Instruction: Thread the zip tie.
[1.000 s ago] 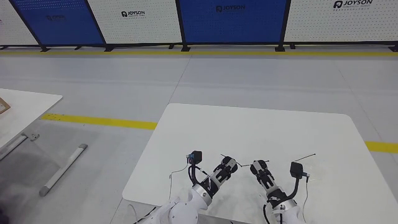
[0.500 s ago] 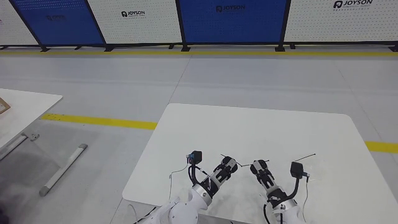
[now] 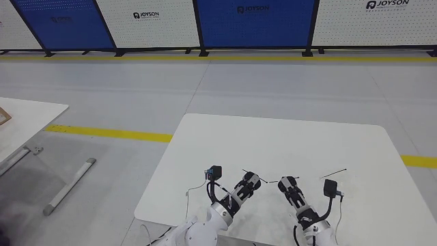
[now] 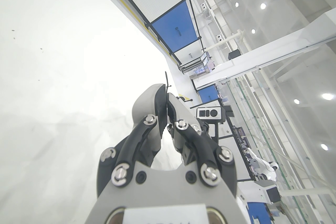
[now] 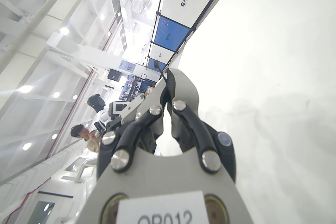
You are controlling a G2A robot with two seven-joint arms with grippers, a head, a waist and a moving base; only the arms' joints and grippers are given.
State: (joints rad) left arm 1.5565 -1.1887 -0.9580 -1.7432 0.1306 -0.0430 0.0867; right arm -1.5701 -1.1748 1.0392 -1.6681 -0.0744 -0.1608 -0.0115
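In the top view the zip tie (image 3: 273, 180) is a hair-thin dark line at lower centre, too small to show its head or any threading. The left gripper (image 4: 167, 91) pinches it, its fingers hiding only the middle. The right gripper (image 5: 166, 79) likewise covers only the middle. A thin dark strip (image 3: 334, 173) at lower right is possibly another tie. The left arm (image 3: 229, 205) and right arm (image 3: 304, 215) run off the bottom edge.

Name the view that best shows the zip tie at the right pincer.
Right wrist view: the zip tie juts from the shut right pincer, close up. Top view gives a thin line; left wrist view, a strip in the left pincer.
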